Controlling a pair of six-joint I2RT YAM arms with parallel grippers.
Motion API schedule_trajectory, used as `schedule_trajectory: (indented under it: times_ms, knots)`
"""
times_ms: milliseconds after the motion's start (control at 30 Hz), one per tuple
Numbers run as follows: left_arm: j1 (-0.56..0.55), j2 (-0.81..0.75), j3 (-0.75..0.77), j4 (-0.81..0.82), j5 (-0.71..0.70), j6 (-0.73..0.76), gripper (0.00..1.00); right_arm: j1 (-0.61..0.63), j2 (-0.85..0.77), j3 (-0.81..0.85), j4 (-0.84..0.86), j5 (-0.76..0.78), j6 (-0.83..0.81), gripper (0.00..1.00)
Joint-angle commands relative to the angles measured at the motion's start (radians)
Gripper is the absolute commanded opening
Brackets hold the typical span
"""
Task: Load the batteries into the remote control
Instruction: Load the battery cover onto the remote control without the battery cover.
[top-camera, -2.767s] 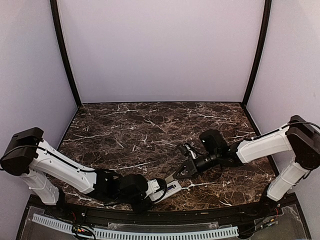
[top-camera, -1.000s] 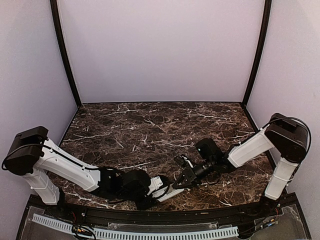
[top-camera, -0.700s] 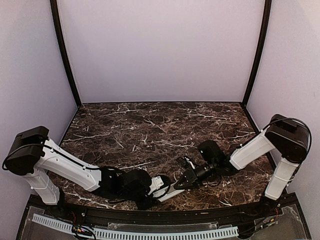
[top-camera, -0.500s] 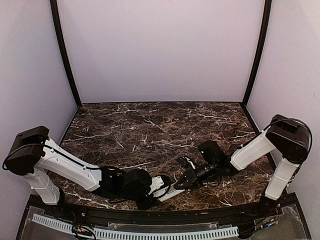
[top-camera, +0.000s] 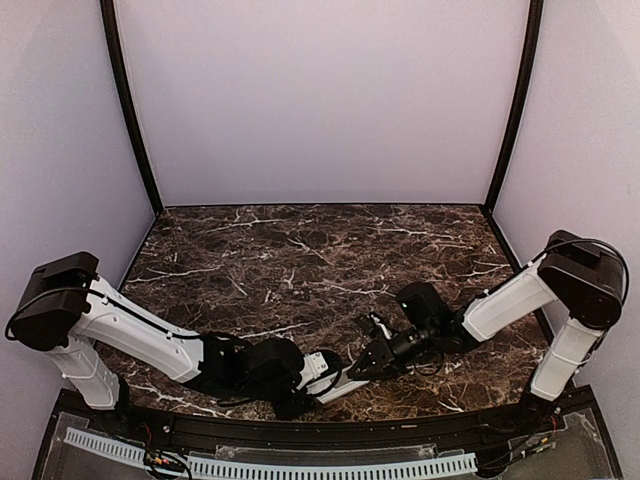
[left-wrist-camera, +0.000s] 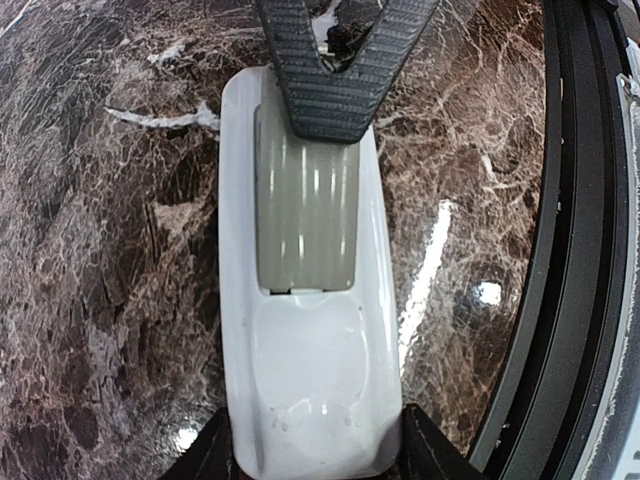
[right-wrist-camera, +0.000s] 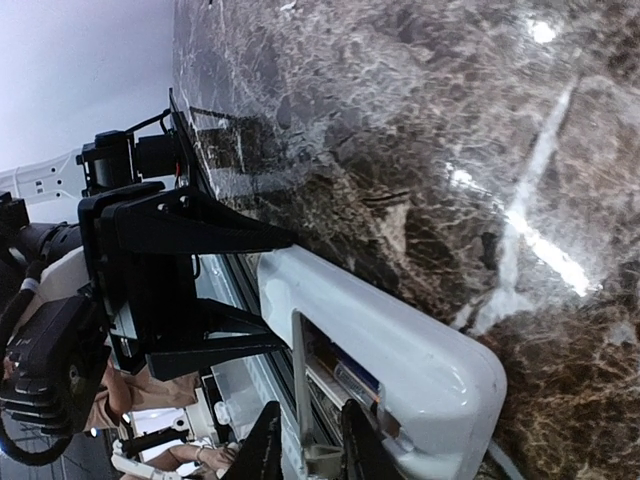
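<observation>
Lowered since earlier, the right gripper (top-camera: 359, 367) meets the remote control (top-camera: 340, 382). Just beyond the black rail (top-camera: 400, 425), the left gripper (top-camera: 321, 375) clamps the remote control's near end. It lies back-up, long axis nearly along that rail, far end pointing right-and-away beneath the right fingertips (left-wrist-camera: 325, 100), slightly apart.

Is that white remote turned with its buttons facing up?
No, the remote control shows its smooth back with a recessed panel and no buttons, gripped by the left pincer.
</observation>
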Motion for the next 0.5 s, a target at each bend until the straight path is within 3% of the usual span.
schedule_trajectory:
  times_ms: [0,267,467]
  knots:
    - [0.002,0.047,0.000,-0.053,0.047,-0.003,0.42,0.017,-0.047,0.024,-0.170,0.073,-0.051,0.23]
    - [0.002,0.047,-0.002,-0.052,0.047,-0.003,0.42,0.023,-0.088,0.096,-0.356,0.130,-0.131,0.35]
    - [0.002,0.045,-0.005,-0.049,0.049,-0.003,0.42,0.026,-0.129,0.157,-0.527,0.190,-0.188,0.38]
